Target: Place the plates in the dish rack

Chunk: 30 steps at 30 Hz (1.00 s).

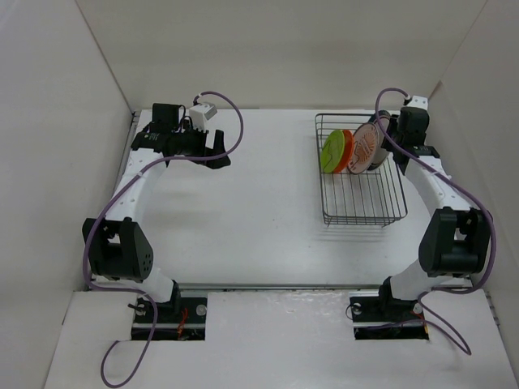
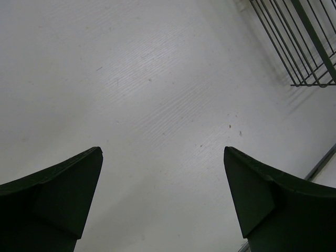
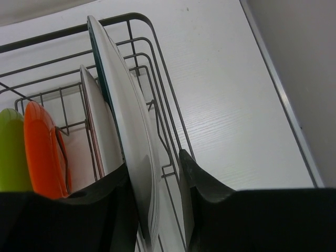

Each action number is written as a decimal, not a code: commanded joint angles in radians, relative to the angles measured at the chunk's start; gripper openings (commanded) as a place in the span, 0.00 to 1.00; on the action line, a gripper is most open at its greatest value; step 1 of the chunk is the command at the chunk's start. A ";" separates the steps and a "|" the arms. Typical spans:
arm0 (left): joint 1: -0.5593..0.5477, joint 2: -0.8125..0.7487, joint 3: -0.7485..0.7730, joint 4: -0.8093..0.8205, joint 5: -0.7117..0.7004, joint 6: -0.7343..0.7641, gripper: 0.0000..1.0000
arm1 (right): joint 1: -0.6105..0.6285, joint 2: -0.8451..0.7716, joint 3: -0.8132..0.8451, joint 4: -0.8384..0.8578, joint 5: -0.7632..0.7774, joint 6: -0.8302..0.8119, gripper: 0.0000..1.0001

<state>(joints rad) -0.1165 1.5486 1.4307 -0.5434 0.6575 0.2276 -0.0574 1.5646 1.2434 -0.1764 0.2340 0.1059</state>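
The left hand (image 2: 163,152) hangs over bare bench (image 2: 157,79) at the far left. Its jaws are spread wide with nothing between them, and it sits well apart from the dish rack (image 1: 365,198).

In the far part of the rack the plates stand on edge in a row. From left to right they are the lime green plate (image 1: 332,153), the orange plate (image 1: 346,151) and the sunburst plate (image 1: 367,146). The teal-rimmed plate (image 3: 131,131) is last, upright and face-parallel to its neighbours.

The right hand (image 3: 155,205) straddles that plate's edge, one finger on each face. The inner finger looks to be against the plate, while a sliver of gap shows at the outer finger (image 3: 205,199), so the plate is not pinched.

The right arm is plainly the nearer one. The rack's side wires run just beside the outer finger and the sunburst plate sits close on the inner side. Any pull-away likely has to run along the plate's plane, not sideways.
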 commanded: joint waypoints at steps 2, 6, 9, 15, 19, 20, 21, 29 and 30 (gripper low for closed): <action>0.001 -0.048 -0.007 -0.004 0.028 0.022 1.00 | 0.022 -0.023 0.007 0.043 0.036 0.012 0.38; 0.001 -0.048 -0.007 -0.013 0.028 0.022 1.00 | 0.042 -0.032 0.016 0.023 0.064 0.012 0.48; 0.001 -0.048 -0.007 -0.013 0.028 0.022 1.00 | 0.042 -0.050 0.027 0.012 0.083 0.012 0.56; 0.001 -0.048 -0.007 -0.013 0.028 0.022 1.00 | 0.042 -0.107 0.080 -0.035 0.137 0.021 0.63; 0.001 -0.048 -0.007 -0.013 0.028 0.022 1.00 | 0.042 -0.158 0.113 -0.067 0.149 0.021 0.66; 0.001 -0.048 -0.007 -0.013 0.028 0.022 1.00 | 0.042 -0.182 0.126 -0.090 0.149 0.031 0.69; 0.001 -0.048 -0.007 -0.013 0.010 0.022 1.00 | 0.042 -0.195 0.142 -0.103 0.128 0.031 0.73; 0.035 -0.145 0.031 0.056 -0.329 -0.112 1.00 | 0.112 -0.328 0.202 -0.279 -0.047 0.021 1.00; 0.035 -0.157 0.055 0.056 -0.393 -0.138 1.00 | 0.129 -0.345 0.215 -0.322 -0.047 0.021 1.00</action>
<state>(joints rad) -0.1051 1.4776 1.4315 -0.5350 0.4591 0.1642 0.0189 1.2663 1.4052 -0.3843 0.2276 0.1303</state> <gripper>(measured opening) 0.997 0.998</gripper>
